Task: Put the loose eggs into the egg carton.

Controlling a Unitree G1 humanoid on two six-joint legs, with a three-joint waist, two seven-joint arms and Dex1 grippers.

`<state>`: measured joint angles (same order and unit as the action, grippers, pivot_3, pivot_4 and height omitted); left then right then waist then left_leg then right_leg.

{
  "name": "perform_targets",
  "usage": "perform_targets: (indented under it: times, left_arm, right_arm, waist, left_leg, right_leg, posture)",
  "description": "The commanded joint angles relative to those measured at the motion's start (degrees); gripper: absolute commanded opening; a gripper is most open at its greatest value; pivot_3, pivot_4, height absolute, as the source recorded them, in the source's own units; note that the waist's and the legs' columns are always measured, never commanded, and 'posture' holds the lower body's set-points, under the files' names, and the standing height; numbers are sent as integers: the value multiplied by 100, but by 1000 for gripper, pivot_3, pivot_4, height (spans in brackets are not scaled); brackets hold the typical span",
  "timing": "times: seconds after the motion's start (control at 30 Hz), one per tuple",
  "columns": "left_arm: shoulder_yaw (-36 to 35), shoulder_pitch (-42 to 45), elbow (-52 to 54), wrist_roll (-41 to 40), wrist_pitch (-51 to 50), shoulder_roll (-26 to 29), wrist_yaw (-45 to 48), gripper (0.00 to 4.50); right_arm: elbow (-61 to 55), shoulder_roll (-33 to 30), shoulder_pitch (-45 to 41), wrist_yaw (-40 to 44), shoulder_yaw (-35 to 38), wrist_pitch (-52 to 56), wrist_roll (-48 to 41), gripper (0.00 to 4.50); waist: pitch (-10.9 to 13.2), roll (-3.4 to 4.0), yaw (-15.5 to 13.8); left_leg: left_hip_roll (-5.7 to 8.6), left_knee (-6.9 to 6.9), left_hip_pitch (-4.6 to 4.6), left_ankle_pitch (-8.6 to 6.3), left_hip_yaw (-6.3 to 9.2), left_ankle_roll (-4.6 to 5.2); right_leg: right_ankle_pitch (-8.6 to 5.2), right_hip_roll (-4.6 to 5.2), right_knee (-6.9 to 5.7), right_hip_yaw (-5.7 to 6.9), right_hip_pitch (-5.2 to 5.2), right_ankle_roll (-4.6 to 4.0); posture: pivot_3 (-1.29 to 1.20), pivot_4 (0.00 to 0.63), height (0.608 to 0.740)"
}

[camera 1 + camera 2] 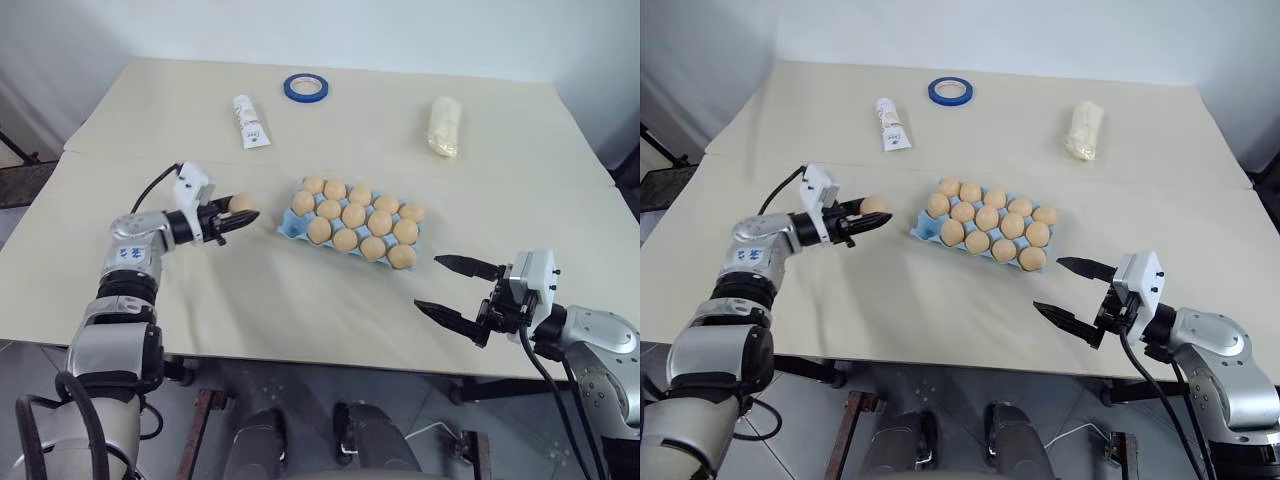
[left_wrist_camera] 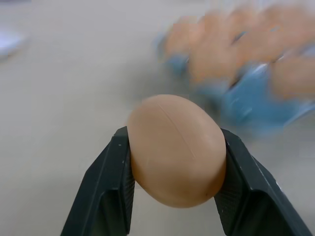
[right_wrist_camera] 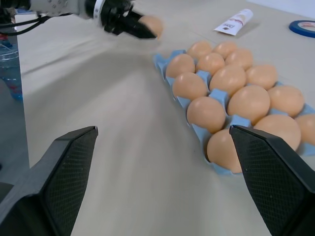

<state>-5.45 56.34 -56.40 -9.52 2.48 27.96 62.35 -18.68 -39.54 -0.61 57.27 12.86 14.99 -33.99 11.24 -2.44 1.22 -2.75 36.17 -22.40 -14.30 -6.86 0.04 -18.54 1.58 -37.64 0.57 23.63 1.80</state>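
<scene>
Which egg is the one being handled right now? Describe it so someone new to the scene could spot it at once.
Start at the blue egg carton in the middle of the beige table. Just off the carton's end on the robot's left, the left claw is shut on one tan egg. Unlike the others, it sits in no cup but between two black fingers.

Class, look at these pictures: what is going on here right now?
A two-armed robot is loading eggs into a light blue egg carton on a table. Its left end effector is shut on a loose egg, held just beside the carton's near-left end. The carton already looks almost full. The right end effector waits open and empty to the carton's right.
</scene>
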Motion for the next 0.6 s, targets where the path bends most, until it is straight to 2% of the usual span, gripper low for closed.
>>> perform_targets:
  times: [0.03, 0.4, 0.6]
  left_arm:
    - [139, 156, 292, -22, -35, -135, 203, 1743]
    - [462, 431, -126, 270, 176, -505, 159, 1743]
    - [438, 483, -201, 333, 281, -519, 27, 3608]
  right_arm:
    - [-121, -1, -17, -7, 108, -85, -58, 4500]
    - [-268, 28, 184, -157, 186, -110, -64, 4500]
    - [-330, 21, 252, -211, 216, -100, -91, 4500]
  waist:
    - [0, 0, 6]
    - [0, 0, 45]
    - [0, -1, 35]
  left_leg:
    - [0, 0, 1, 0, 0, 0]
    - [-2, 3, 6, 4, -1, -5]
    - [-2, 3, 4, 4, 1, -3]
  right_leg:
    - [0, 0, 0, 0, -2, 0]
    - [0, -8, -11, -5, 1, 1]
    - [0, -7, -10, -4, 1, 1]
  posture:
    - [0, 150, 740]
    - [0, 150, 740]
    - [0, 150, 740]
